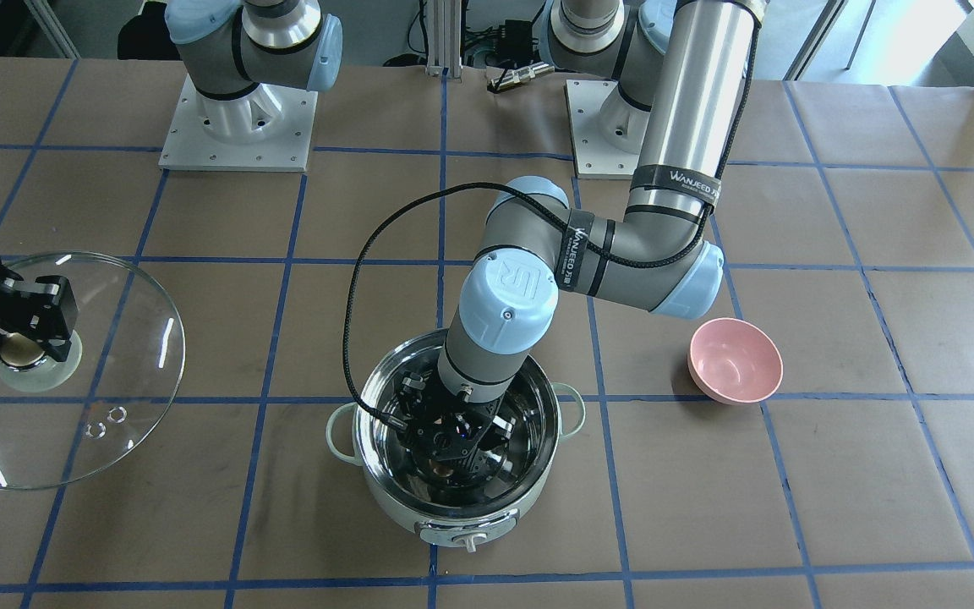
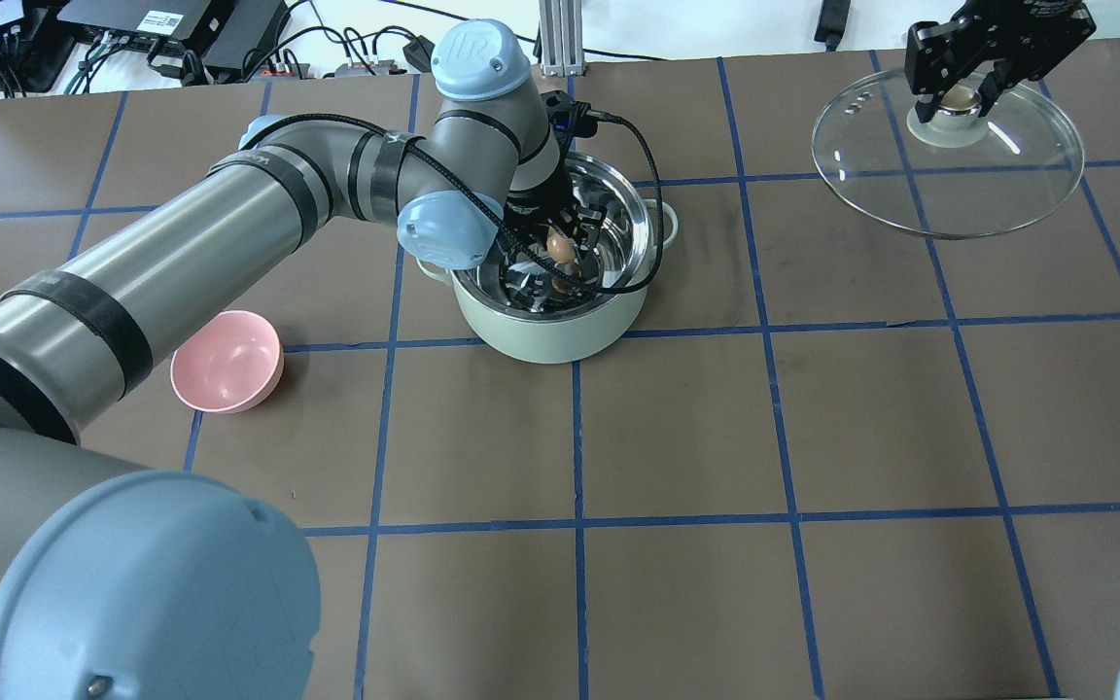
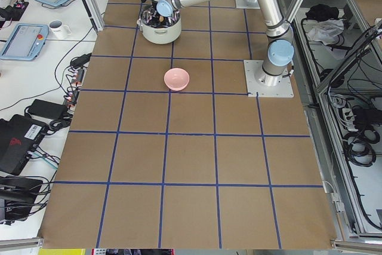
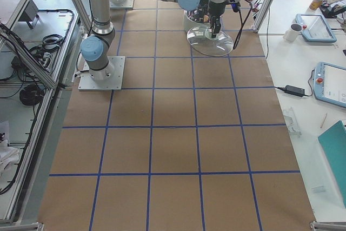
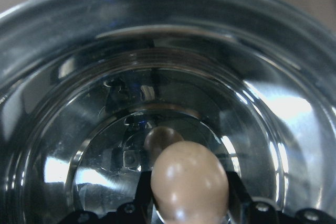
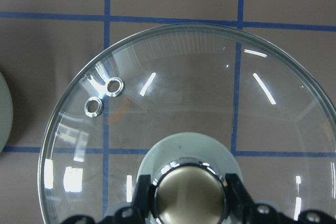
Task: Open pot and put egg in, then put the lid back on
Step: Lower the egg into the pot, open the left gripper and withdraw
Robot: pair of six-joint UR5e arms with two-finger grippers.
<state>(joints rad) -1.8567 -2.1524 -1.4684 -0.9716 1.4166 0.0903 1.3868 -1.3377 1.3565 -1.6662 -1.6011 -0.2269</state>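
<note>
The mint-green pot (image 2: 548,326) stands open at mid-table, also in the front view (image 1: 385,495). My left gripper (image 2: 560,255) is down inside it, shut on the tan egg (image 2: 561,249). In the left wrist view the egg (image 5: 189,182) sits between the fingers just above the shiny pot floor (image 5: 105,145), which mirrors it. My right gripper (image 2: 955,97) is off to the side, shut on the beige knob (image 6: 189,195) of the glass lid (image 2: 949,185). It holds the lid (image 1: 115,372) above the table, away from the pot.
A small pink bowl (image 2: 227,362) sits on the table near my left arm's forearm, also in the front view (image 1: 735,361). The left arm's black cable (image 2: 652,209) loops over the pot's rim. Blue tape lines grid the brown table.
</note>
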